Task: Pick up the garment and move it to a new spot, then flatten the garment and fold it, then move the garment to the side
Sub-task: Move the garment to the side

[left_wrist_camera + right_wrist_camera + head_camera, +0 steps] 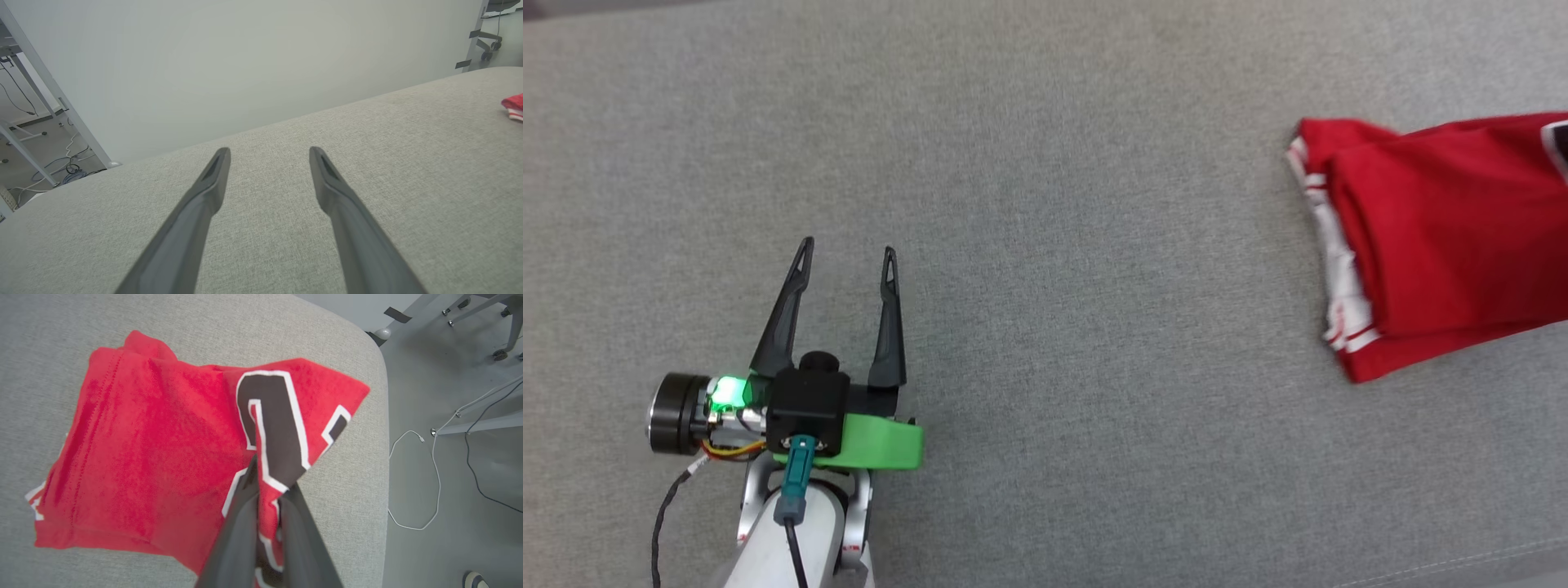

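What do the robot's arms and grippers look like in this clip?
The left gripper has two long black tapering fingers with slotted tips, on a black block with a bright green bracket, a lit green light and a black-and-silver cylinder. A teal connector with a black cable lies over the pale forearm. The right gripper shows matching dark grey fingers.

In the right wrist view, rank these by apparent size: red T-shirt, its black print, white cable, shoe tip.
Largest to smallest:
red T-shirt
black print
white cable, long but thin
shoe tip, cut by the frame
Cable and shoe lie farther off on the floor, so their rank is unsure.
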